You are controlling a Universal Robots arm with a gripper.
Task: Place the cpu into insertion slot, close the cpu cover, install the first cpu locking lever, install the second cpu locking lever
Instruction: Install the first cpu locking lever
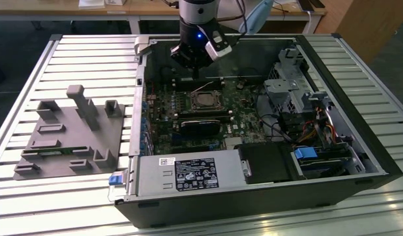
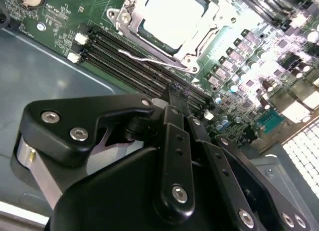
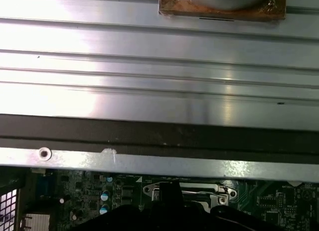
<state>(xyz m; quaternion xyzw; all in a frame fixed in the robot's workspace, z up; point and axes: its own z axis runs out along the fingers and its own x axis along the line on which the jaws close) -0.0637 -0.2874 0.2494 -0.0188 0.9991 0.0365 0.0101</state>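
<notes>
Gripper (image 1: 195, 74) hovering clenched and empty inside the open computer case (image 1: 254, 206).
It is hanging over the green board's (image 2: 60, 22) edge by the case wall; the chip (image 2: 169, 22) is sitting in its socket (image 1: 192, 102) mid-board, the metal frame (image 2: 197, 46) lying over it.

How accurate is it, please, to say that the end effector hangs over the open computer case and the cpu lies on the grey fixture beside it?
Not quite: the cpu lies not on the grey fixture but in the insertion slot, framed by the cpu cover, as the second wrist view shows. The end effector does hang over the open computer case.
</notes>
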